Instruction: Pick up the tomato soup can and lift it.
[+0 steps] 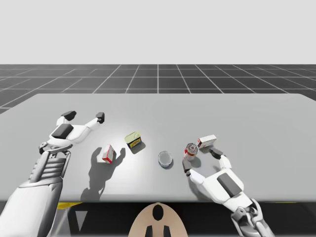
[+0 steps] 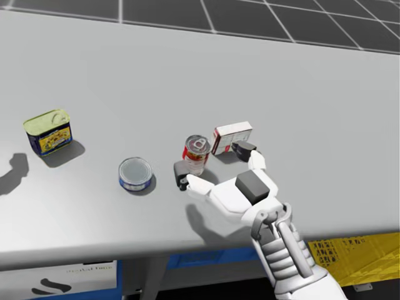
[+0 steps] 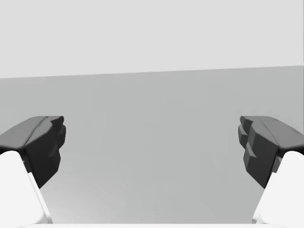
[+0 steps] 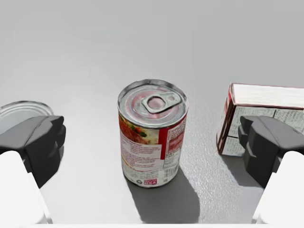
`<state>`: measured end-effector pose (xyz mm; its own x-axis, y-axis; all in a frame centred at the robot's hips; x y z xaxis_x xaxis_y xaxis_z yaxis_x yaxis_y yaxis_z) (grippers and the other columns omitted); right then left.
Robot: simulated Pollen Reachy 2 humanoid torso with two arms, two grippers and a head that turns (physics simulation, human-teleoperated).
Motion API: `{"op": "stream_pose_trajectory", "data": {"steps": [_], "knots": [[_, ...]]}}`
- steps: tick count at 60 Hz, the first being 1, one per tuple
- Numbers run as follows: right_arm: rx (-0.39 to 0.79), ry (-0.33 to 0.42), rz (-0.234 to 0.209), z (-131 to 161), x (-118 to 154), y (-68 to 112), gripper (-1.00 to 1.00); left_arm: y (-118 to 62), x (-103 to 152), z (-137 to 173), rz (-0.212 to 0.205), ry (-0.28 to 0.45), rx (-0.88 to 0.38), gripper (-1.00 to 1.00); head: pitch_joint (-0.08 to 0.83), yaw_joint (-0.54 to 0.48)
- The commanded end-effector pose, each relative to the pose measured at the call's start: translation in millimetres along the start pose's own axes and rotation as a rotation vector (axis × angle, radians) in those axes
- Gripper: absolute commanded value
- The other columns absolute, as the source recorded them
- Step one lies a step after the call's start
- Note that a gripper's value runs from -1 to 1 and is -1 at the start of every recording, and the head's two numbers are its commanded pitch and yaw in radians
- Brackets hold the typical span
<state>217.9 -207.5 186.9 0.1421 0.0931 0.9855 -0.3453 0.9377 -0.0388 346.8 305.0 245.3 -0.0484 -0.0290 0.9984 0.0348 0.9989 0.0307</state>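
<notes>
Label stuff first: the soup can (image 4: 152, 137) has a red and white wrap with a veggie picture on one side and blocks of small print I can't make out. The box (image 4: 266, 99) beside it is white with red edges and also covered in fine print, none of it readable.

My right claw (image 4: 154, 147) is spread wide and released. The can sits between its fingers with gaps on both sides, so nothing is gripped. One finger is right in front of the box and I can't tell if it touches. The other is near a flat tin (image 4: 21, 111).

The can stands upright on the table (image 1: 197, 113), silver lid and pull tab up, on my right set back from the front edge.

Left claw (image 1: 85, 116) is open too, grasping nothing, well apart over the table's left side.
</notes>
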Motion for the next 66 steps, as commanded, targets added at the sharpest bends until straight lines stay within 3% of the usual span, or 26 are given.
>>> {"op": "stream_pose_trajectory", "data": {"steps": [1, 9, 22, 51, 55, 56, 58, 59, 66], "knots": [[0.012, 0.052, -0.078, -12.1, -34.1, 15.3, -1.0, -0.4, 0.1, -0.4, -0.001, -0.001, 0.0, -1.0, 0.696, -0.27], [0.011, 0.091, -0.128, -27.9, -44.6, 14.5, -1.0, -0.3, 0.4, 0.0, 0.0, -0.001, 0.003, -1.0, 0.702, -0.26], [0.002, 0.112, -0.142, -53.6, -51.8, 12.5, -1.0, 0.0, 1.1, 0.4, -0.002, -0.006, 0.005, -1.0, 0.706, -0.26], [-0.002, 0.106, -0.096, -80.6, -40.9, 15.7, -1.0, -0.2, 1.9, 1.2, -0.015, -0.013, 0.009, -1.0, 0.71, -0.25], [-0.02, 0.079, -0.058, -78.9, -42.6, 15.9, -1.0, -0.4, 2.0, 1.3, -0.02, -0.015, 0.011, -1.0, 0.71, -0.25], [-0.037, 0.068, -0.057, -78.1, -43.6, 15.4, -0.32, -0.6, 1.9, 1.3, -0.022, -0.016, 0.011, -1.0, 0.709, -0.25], [-0.035, 0.077, -0.064, -76.5, -43.1, 15.3, 0.84, -0.7, 1.7, 1.2, -0.023, -0.016, 0.011, -1.0, 0.709, -0.25], [-0.027, 0.083, -0.078, -75.7, -42.9, 15.1, 1.0, -0.8, 1.5, 1.1, -0.026, -0.016, 0.011, -1.0, 0.708, -0.25], [-0.031, 0.084, -0.086, -74.7, -43.4, 13.5, 1.0, -1.6, 1.1, 1.1, -0.032, -0.017, 0.01, -1.0, 0.702, -0.26]]}}
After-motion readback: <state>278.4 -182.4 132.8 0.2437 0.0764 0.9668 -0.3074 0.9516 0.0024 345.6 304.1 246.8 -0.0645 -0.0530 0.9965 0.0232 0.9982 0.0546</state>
